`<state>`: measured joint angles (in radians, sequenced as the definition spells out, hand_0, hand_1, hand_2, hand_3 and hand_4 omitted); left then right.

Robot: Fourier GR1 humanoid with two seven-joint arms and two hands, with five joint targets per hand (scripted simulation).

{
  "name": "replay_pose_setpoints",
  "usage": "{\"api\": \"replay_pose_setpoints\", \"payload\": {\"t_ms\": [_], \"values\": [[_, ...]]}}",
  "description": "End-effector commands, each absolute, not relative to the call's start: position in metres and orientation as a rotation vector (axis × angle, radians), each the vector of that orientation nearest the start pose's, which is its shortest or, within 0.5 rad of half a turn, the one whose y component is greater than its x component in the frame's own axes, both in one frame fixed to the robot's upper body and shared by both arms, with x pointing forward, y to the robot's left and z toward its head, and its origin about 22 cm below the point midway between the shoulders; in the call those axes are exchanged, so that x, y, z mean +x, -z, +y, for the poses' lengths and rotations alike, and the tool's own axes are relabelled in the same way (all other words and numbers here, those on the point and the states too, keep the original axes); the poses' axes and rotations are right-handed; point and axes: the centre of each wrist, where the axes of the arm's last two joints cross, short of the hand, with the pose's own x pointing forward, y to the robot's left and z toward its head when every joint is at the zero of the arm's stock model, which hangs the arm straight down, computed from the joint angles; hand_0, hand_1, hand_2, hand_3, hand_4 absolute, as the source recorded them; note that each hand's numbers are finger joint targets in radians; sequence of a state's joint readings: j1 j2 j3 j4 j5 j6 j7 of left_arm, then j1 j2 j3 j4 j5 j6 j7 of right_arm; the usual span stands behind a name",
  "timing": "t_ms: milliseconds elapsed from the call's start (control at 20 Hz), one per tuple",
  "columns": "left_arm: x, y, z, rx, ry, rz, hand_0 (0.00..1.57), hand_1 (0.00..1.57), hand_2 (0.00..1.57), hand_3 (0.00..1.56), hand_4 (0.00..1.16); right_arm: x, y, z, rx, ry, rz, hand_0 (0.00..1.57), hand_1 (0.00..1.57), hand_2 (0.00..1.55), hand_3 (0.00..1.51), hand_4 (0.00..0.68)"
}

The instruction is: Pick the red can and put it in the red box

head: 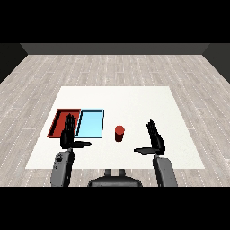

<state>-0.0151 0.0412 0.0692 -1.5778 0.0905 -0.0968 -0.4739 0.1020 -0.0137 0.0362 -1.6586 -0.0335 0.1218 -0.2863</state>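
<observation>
Grey plank flooring (134, 67) runs back toward dark walls, and on it I have the white table (134, 103) spread out in front of me. From my seat at the controls I see two trays lying side by side at about nine o'clock from the table's middle: the red tray (59, 117) on the outside and the light blue tray (91, 123) just beside it, their long edges touching or nearly so.

The red can (119, 133) stands upright on the bare table, near the table's centre and a little toward me. It sits at three o'clock from the light blue tray, apart from it, and outside both trays. Nothing is touching it.

My left hand (68, 132) comes up from the lower left on its grey forearm (62, 168). Its fingers are straight and point toward twelve o'clock, overlapping the near right corner of the red tray in my view, with the thumb sticking out toward three o'clock. It has hold of nothing.

My right hand (155, 138) comes in from the lower right, at three o'clock from the can and well apart from it. Its fingers are also straight, pointing toward twelve o'clock, the thumb reaching out toward nine o'clock, toward the can. It is empty as well.
</observation>
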Motion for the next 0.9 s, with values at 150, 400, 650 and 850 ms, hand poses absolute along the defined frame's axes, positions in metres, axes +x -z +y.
{"api": "replay_pose_setpoints", "payload": {"t_ms": [150, 400, 650, 850], "values": [[0.253, -0.021, 0.261, -0.076, -0.059, -2.078, 0.00, 0.00, 0.00, 0.00, 0.00, 0.230, -0.004, -0.202, 0.209, -0.004, -1.777, 0.00, 0.00, 0.00, 0.00, 0.000], [0.240, -0.007, 0.252, -0.054, -0.045, -2.083, 0.00, 0.00, 0.00, 0.00, 0.00, 0.240, 0.028, -0.205, 0.251, 0.038, -1.739, 0.00, 0.00, 0.00, 0.00, 0.000], [0.238, -0.003, 0.254, -0.054, -0.053, -2.063, 0.00, 0.00, 0.00, 0.00, 0.00, 0.236, 0.040, -0.192, 0.273, 0.050, -1.745, 0.00, 0.00, 0.00, 0.00, 0.000], [0.240, 0.006, 0.251, -0.070, -0.044, -2.056, 0.00, 0.00, 0.00, 0.00, 0.00, 0.244, 0.026, -0.195, 0.272, 0.060, -1.734, 0.00, 0.00, 0.00, 0.00, 0.000]]}}
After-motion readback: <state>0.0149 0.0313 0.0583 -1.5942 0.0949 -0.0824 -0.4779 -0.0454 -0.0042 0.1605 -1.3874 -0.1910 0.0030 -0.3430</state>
